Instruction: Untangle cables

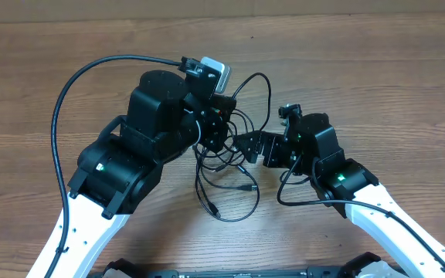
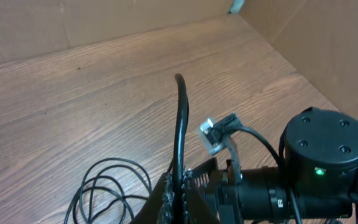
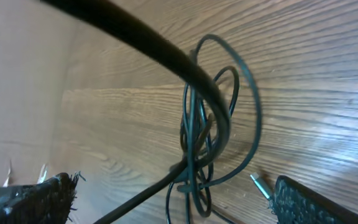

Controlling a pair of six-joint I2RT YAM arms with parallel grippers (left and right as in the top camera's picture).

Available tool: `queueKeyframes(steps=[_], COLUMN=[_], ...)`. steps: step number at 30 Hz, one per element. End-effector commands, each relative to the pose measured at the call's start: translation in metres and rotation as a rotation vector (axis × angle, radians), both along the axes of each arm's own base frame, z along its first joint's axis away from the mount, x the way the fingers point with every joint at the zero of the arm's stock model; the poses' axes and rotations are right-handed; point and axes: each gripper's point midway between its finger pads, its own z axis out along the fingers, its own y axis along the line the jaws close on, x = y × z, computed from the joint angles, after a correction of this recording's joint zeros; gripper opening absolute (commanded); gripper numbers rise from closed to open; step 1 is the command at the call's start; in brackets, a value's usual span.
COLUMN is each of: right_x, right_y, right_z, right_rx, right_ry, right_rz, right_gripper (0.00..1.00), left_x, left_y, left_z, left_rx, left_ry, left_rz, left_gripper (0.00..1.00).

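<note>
Two black-and-white robot arms meet over a tangle of thin black cables (image 1: 221, 164) lying on a brown wood-grain table (image 1: 361, 62), seen from above. The knot sits on the tabletop directly between the two end effectors, with one loop reaching away toward the far edge and others trailing back toward the arms' bases.

The left gripper (image 1: 216, 137) is high above the tangle. In its wrist view, the left gripper (image 2: 180, 190) has its jaws pressed together on a single strand of the cables (image 2: 181, 118), which stands up from the fingertips in a slight curve. More loops lie flat on the wood to the lower left.

The right gripper (image 1: 252, 147) faces the knot from the opposite side, its tip just beside the cords. In its own wrist view, the right gripper (image 3: 179, 198) has its textured black fingers (image 3: 51, 196) spread wide at the bottom corners. The bunched cables (image 3: 201, 130) lie beyond and between them, with nothing clamped. A small silver-tipped plug (image 3: 260, 185) rests on the table near the right-hand finger. Plain brown cardboard walls (image 2: 328, 37) border the table.
</note>
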Motion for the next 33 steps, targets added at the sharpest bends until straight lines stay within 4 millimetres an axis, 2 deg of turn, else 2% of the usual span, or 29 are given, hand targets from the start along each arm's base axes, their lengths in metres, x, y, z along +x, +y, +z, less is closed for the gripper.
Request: queueKeyframes(steps=[1, 3, 6, 10, 14, 17, 22, 27, 29, 33], right_x=[0.003, 0.009, 0.019, 0.031, 0.037, 0.036, 0.029, 0.005, -0.004, -0.013], right_y=[0.001, -0.009, -0.025, -0.042, -0.052, -0.050, -0.044, -0.009, -0.002, -0.006], right_z=[0.007, 0.001, -0.007, -0.018, -0.033, -0.046, -0.049, -0.038, -0.037, -0.046], right_rx=[-0.008, -0.059, -0.131, -0.211, -0.274, -0.287, -0.268, -0.147, -0.127, -0.148], right_ry=[-0.028, -0.032, -0.042, -0.053, -0.037, -0.004, 0.028, 0.040, 0.045, 0.095], right_rz=[0.018, -0.043, -0.133, -0.222, -0.269, -0.255, -0.214, 0.017, 0.087, 0.093], right_gripper=[1.00, 1.00, 1.00, 1.00, 1.00, 1.00, 1.00, 1.00, 1.00, 1.00], left_x=[0.014, 0.022, 0.023, 0.010, -0.004, -0.009, -0.001, 0.004, 0.006, 0.008], left_y=[0.013, 0.022, 0.029, 0.046, 0.061, 0.070, 0.084, 0.094, 0.098, 0.103], left_z=[0.020, 0.033, 0.067, 0.122, 0.154, 0.163, 0.164, 0.166, 0.166, 0.174], left_rx=[-0.077, -0.110, -0.178, -0.251, -0.281, -0.282, -0.271, -0.266, -0.260, -0.273], left_ry=[-0.011, -0.046, -0.121, -0.219, -0.265, -0.276, -0.289, -0.307, -0.314, -0.345], left_rz=[0.148, 0.222, 0.241, 0.258, 0.276, 0.295, 0.361, 0.409, 0.439, 0.466], left_gripper=[0.04, 0.04, 0.04, 0.04, 0.04, 0.04, 0.04, 0.04, 0.04, 0.04])
